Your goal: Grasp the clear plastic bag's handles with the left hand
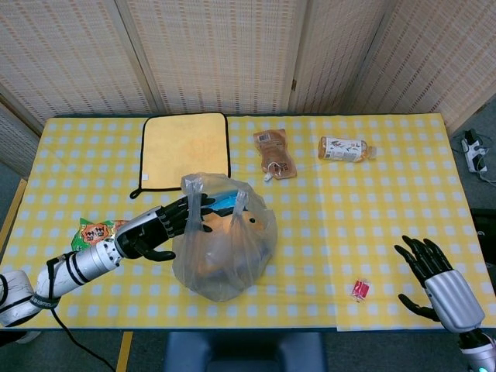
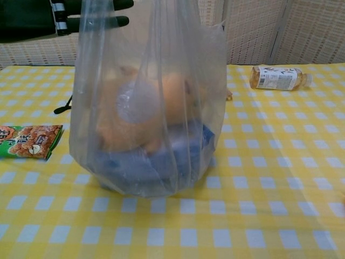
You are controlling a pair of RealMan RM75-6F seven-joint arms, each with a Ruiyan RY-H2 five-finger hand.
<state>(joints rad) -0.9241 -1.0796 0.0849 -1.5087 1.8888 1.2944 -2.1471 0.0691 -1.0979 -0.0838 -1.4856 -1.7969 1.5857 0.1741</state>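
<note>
The clear plastic bag (image 1: pixel 225 252) stands near the table's front middle, holding an orange plush toy and something blue. Its left handle (image 1: pixel 194 184) and right handle (image 1: pixel 241 203) stick up apart from each other. My left hand (image 1: pixel 163 226) is at the bag's left side, fingers (image 1: pixel 198 211) stretched out through the left handle, closed on nothing. In the chest view the bag (image 2: pixel 151 108) fills the middle and the left hand's fingers (image 2: pixel 108 13) show at the top left behind the plastic. My right hand (image 1: pixel 430 267) hovers open over the table's front right.
A green snack packet (image 1: pixel 93 231) (image 2: pixel 29 141) lies left of the bag under my left forearm. A yellow mat (image 1: pixel 187 147), a brown pouch (image 1: pixel 275 153) and a lying bottle (image 1: pixel 345 149) (image 2: pixel 277 77) sit at the back. A small red wrapper (image 1: pixel 360 290) lies front right.
</note>
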